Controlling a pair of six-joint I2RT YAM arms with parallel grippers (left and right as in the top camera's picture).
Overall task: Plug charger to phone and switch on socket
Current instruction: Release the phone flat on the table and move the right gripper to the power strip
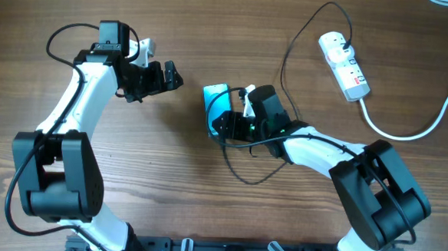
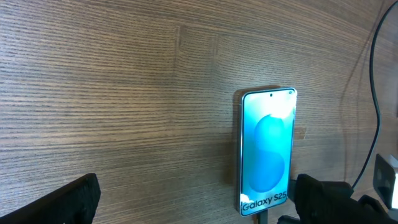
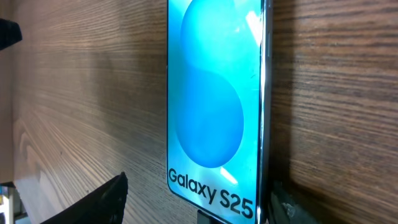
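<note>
Overhead looks straight down on the whole table (image 1: 213, 33); left wrist faces the phone (image 2: 267, 152) from nearby; right wrist sits very close at its lower end; all three share it.

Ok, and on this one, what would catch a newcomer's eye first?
The glowing teal Galaxy S25 phone lies in the middle of the wooden table, and its screen fills the right wrist view. The right gripper straddles its lower end, where the name is printed. A thin black cable loops from that spot up to the white power strip at the far right.
</note>
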